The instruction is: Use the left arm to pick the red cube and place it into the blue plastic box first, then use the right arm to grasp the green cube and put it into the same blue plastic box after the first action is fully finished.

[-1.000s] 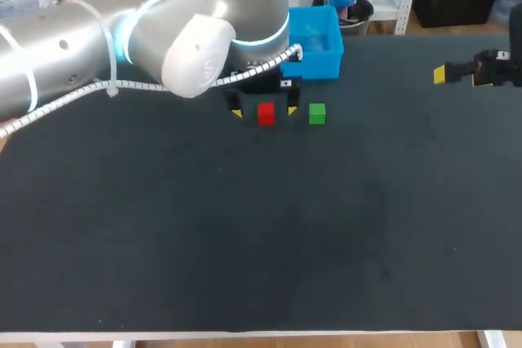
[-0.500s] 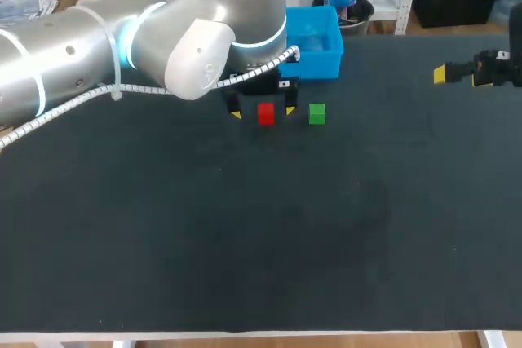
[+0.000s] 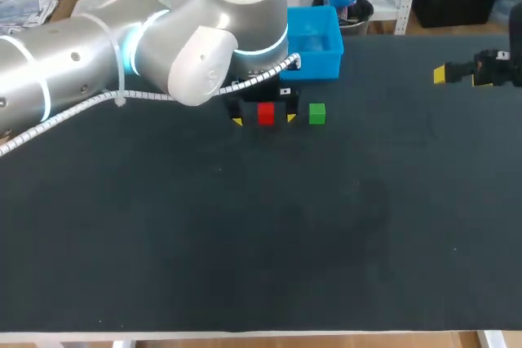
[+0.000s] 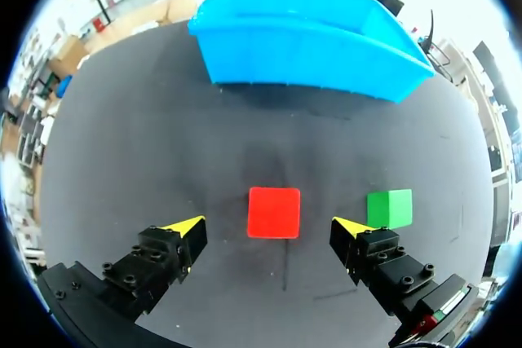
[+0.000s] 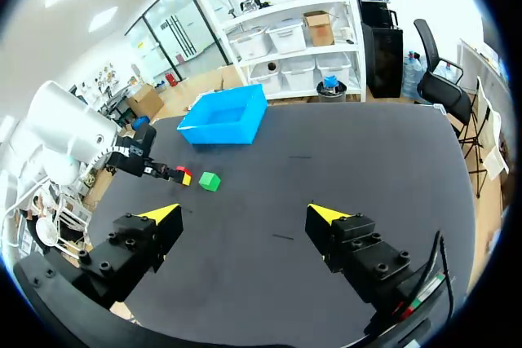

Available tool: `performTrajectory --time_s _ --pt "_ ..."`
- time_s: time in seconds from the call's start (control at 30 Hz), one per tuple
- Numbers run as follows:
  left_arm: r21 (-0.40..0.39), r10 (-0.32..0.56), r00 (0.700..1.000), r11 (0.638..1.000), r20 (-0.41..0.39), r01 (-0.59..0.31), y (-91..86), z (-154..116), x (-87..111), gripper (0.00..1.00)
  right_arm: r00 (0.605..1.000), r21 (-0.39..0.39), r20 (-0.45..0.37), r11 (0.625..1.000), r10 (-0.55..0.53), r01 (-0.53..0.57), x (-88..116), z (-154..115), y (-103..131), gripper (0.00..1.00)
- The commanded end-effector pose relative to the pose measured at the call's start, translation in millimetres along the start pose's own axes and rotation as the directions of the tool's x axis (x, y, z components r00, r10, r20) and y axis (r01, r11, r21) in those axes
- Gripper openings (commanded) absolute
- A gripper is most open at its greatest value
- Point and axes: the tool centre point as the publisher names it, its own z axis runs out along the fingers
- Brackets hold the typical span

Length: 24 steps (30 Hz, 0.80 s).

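Red cube (image 4: 274, 212): sits flat on the table, on the near side of the blue box (image 4: 310, 63) and well short of it.
Left gripper (image 4: 269, 227): spread wide, one yellow tip on each side of the red cube, gaps on both sides, so nothing is held yet.
Handling guess: looks like a small, stiff, light block. It probably won't squash or sag, but smooth faces could slip if pinched near an edge.
Where to grab: the two flat side faces facing the fingers, around mid-height and centred. It looks squared up to the fingers, so it shouldn't twist much when they close.
Green cube (image 4: 389, 208): just outside the finger on that side of the left gripper. The head view shows a thin gap. That's the tight spot, and a sideways drift could bump it.
Right gripper (image 5: 245, 213): fingers wide apart, holding nothing, off at the right side of the table and well clear of both cubes.
Surface: table (image 3: 326, 226) is dark and matte, looks flat and not slick, so the cube likely stays put.
Room: open table on the red cube's other side and in front. The box is open-topped, with nothing showing inside from these views.
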Motion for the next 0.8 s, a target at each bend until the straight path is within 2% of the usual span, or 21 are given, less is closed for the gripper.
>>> performTrajectory --time_s 0.03,0.17,0.2,0.23,0.27,0.3,0.37,0.43,0.8 --pt "0.0 0.0 1.0 1.0 -0.006 0.0 -0.9 2.4 -2.2 1.0 1.0 0.0 -0.001 1.0 0.0 0.0 0.0 -0.3 0.0 1.0" --pt "0.002 -0.004 1.0 1.0 -0.006 0.004 -1.3 3.4 -2.6 1.0 1.0 0.0 -0.001 1.0 0.0 0.0 0.0 -0.3 0.0 1.0" --pt "0.001 -0.004 1.0 1.0 -0.006 0.004 -1.3 3.6 -2.8 0.89 1.0 0.0 -0.001 1.0 0.0 0.0 0.0 -0.3 0.0 1.0" --pt "0.0 -0.004 1.0 1.0 -0.005 0.004 -1.3 3.7 -2.9 0.53 1.0 0.0 -0.001 1.0 0.0 0.0 0.0 -0.3 0.0 1.0" --pt "0.0 -0.004 1.0 1.0 -0.004 0.004 -1.5 4.0 -3.4 0.45 1.0 0.0 -0.001 1.0 0.0 0.0 0.0 -0.3 0.0 1.0" --pt "-0.001 -0.002 1.0 1.0 -0.003 0.002 -1.7 4.3 -4.0 0.33 1.0 0.0 -0.001 1.0 0.0 0.0 0.0 -0.3 0.0 1.0" --pt "-0.002 -0.001 1.0 1.0 -0.001 0.001 -2.1 4.7 -4.6 0.19 1.0 0.0 -0.001 1.0 0.0 0.0 0.0 -0.3 0.0 1.0" --pt "-0.004 0.002 1.0 1.0 -0.001 -0.002 -2.8 5.7 -5.2 0.0 1.0 0.0 -0.001 1.0 0.0 0.0 0.0 -0.3 0.0 1.0" --pt "-0.013 0.012 1.0 1.0 -0.005 -0.012 -3.2 7.5 -5.9 0.0 1.0 0.0 -0.001 1.0 0.0 0.0 0.0 -0.3 0.0 1.0"
